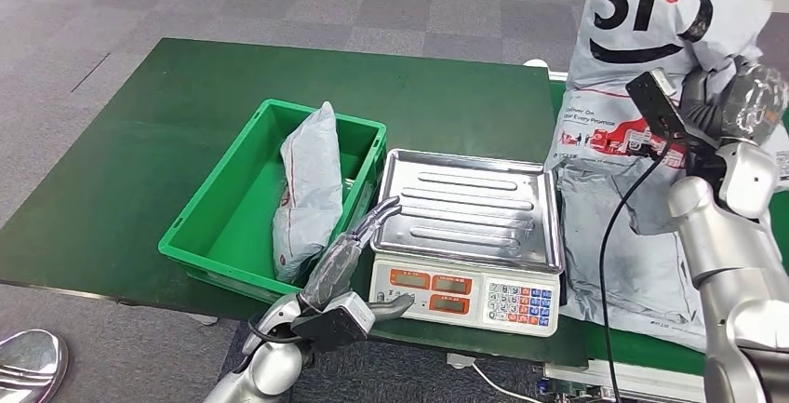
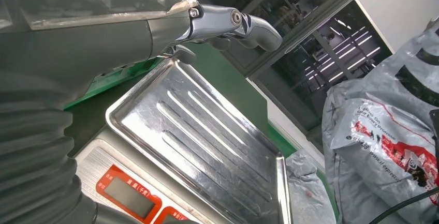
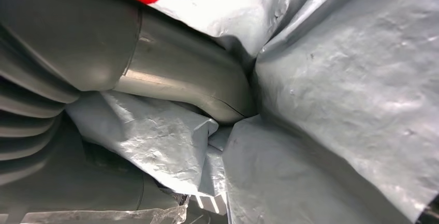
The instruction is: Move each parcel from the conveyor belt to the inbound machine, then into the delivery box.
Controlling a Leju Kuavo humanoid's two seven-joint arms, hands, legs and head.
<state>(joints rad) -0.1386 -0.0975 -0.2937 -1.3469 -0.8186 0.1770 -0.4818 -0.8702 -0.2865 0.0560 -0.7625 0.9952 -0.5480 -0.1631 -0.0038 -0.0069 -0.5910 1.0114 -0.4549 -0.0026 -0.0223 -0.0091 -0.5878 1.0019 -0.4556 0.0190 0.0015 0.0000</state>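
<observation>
My right hand (image 1: 716, 110) grips a large grey parcel (image 1: 642, 40) with black and red print and holds it up at the right, above another grey parcel (image 1: 633, 254) lying on the belt. In the right wrist view my thumb (image 3: 181, 84) presses into the crumpled grey parcel (image 3: 336, 105). The scale (image 1: 465, 254), with a bare steel tray (image 1: 470, 208), stands at the table's front. My left hand (image 1: 358, 245) hovers open at the tray's near left corner, its fingers (image 2: 238, 22) stretched over the steel tray (image 2: 207, 131). A grey parcel (image 1: 307, 189) leans inside the green box (image 1: 223, 226).
The dark green table (image 1: 279, 87) holds the box and scale. The scale's keypad and displays (image 1: 465, 293) face me. A black cable (image 1: 609, 263) hangs from my right wrist in front of the belt parcels. Grey carpet floor (image 1: 74, 31) surrounds the table; a shiny object (image 1: 28, 361) lies at bottom left.
</observation>
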